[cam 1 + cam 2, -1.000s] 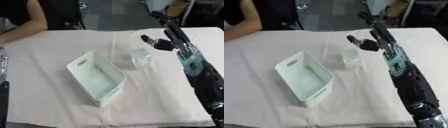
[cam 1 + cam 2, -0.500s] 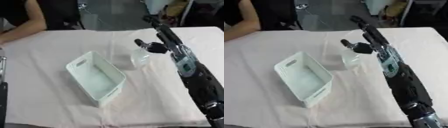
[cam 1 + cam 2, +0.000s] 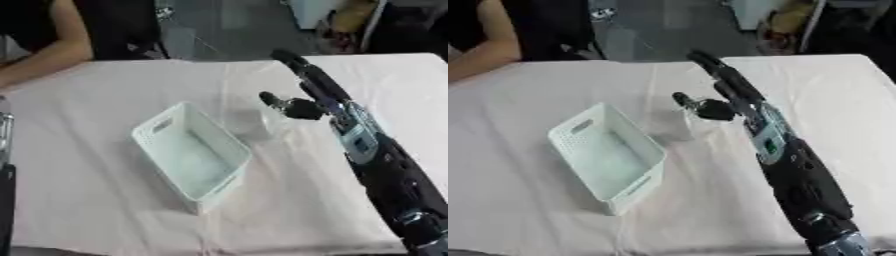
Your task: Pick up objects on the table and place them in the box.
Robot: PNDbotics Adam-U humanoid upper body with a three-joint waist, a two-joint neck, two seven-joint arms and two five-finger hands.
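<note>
A small clear plastic container (image 3: 251, 125) stands on the white tablecloth just right of a white perforated box (image 3: 154, 126), which lies askew with nothing visible inside. My right hand (image 3: 317, 94) reaches in from the lower right. Its fingers (image 3: 293, 61) point diagonally left toward the far edge. Its thumb (image 3: 273, 100) sticks out left over the container's upper right side. Whether the thumb touches the container I cannot tell. The hand is open and holds nothing. A narrow strip of my left arm (image 3: 4, 150) shows at the left edge.
The white cloth (image 3: 87, 205) covers the whole table, with wrinkles near the front. Dark floor and clutter lie beyond the far edge.
My right hand has moved left and toward me, up to the clear container. The container seems to sit where it did before.
</note>
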